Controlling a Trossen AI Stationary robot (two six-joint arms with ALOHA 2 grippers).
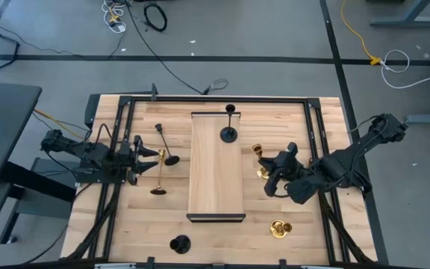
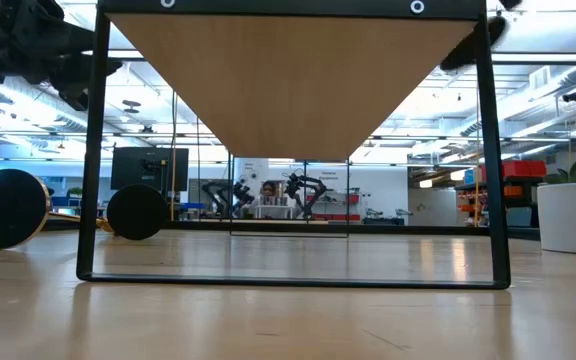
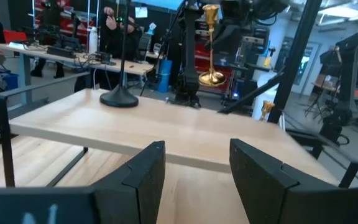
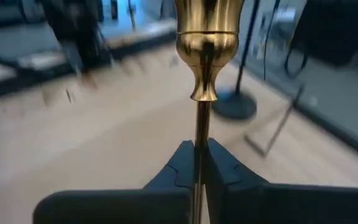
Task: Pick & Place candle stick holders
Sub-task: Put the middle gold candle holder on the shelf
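Two grippers flanking the raised wooden shelf (image 1: pixel 216 164). Right gripper (image 4: pixel 199 171) right of shelf, clamped tight on gold candle stick holder (image 4: pixel 204 59) by its thin stem. Left gripper (image 3: pixel 194 168) left of shelf, fingers parted, holding nothing. Black candle stick holder (image 1: pixel 229 133) upright atop shelf.

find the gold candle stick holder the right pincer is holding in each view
High view: shiny gold metal candle stick holder, right of the raised wooden shelf.
Low view: not visible.
Left wrist view: upper middle, beyond the shelf.
Right wrist view: centre, stem in the right pincer.
Shared landmark: the shelf.
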